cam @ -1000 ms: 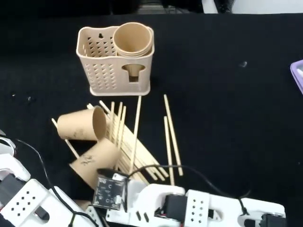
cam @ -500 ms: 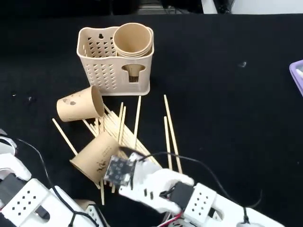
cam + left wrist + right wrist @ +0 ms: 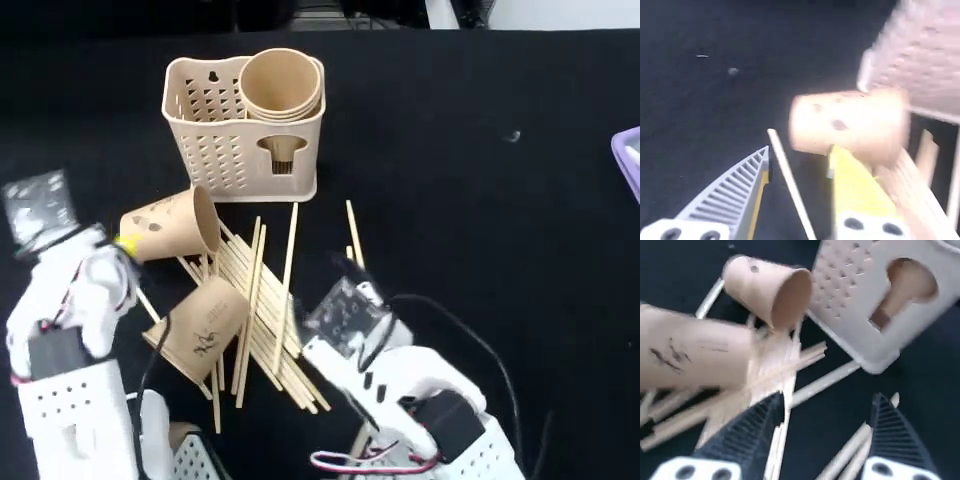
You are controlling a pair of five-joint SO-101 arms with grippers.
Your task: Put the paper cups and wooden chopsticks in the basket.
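The left end effector (image 3: 799, 157) had swung in, spread, to the fallen paper cup (image 3: 165, 225) toward the bench's left edge, perhaps touching it: a grasp looked near. The right end effector (image 3: 827, 407) hung spread over the chopsticks (image 3: 255, 310).

White, hole-dotted arms (image 3: 62, 405); left fingers (image 3: 855, 190) yellow-faced, right fingers (image 3: 747, 432) black.

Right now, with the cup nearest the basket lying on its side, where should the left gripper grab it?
Probably across the narrow base end, coming from the base side. The paper cup lies on its side, mouth toward the chopsticks, closed base facing the open left gripper.
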